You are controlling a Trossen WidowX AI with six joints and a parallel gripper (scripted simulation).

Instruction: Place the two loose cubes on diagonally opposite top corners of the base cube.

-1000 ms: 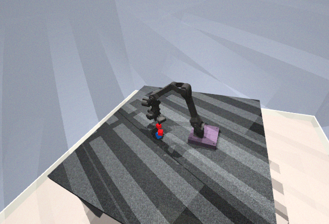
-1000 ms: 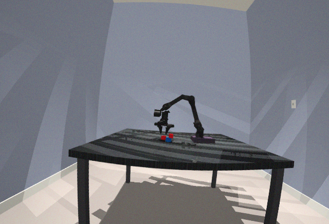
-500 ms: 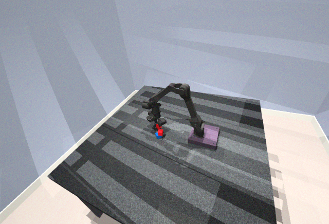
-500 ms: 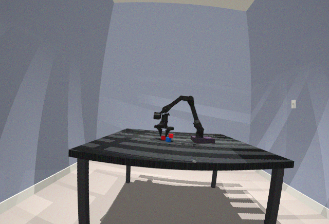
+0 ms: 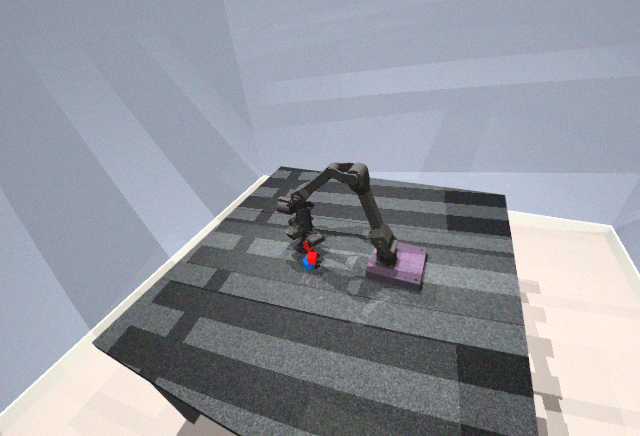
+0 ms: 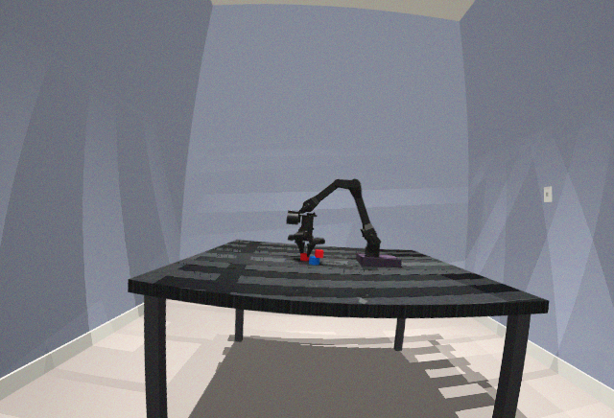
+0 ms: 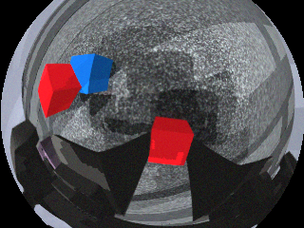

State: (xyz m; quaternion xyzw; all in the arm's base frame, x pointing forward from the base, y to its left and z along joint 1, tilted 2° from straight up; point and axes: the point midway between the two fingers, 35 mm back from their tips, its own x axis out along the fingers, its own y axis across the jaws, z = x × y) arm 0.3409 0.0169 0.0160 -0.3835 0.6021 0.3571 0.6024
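The blue base cube (image 5: 308,264) (image 6: 314,261) (image 7: 90,73) stands on the table. One red cube (image 5: 312,257) (image 6: 318,253) (image 7: 57,90) rests on top of it, offset toward the arm's base and overhanging that side. The other red cube (image 5: 308,247) (image 6: 303,257) (image 7: 171,144) is at table level on the far side of the blue cube in the top view, a short way off. My gripper (image 5: 308,243) (image 6: 304,254) (image 7: 170,139) points down and is shut on this second red cube, with a finger against each of two opposite sides. Its underside is hidden.
The arm's purple base plate (image 5: 409,272) (image 6: 384,261) stands on the striped dark table (image 5: 320,369) (image 6: 346,307), to the right of the cubes in the top and exterior views. The stacked red cube stands higher than the held one, just beside the gripper.
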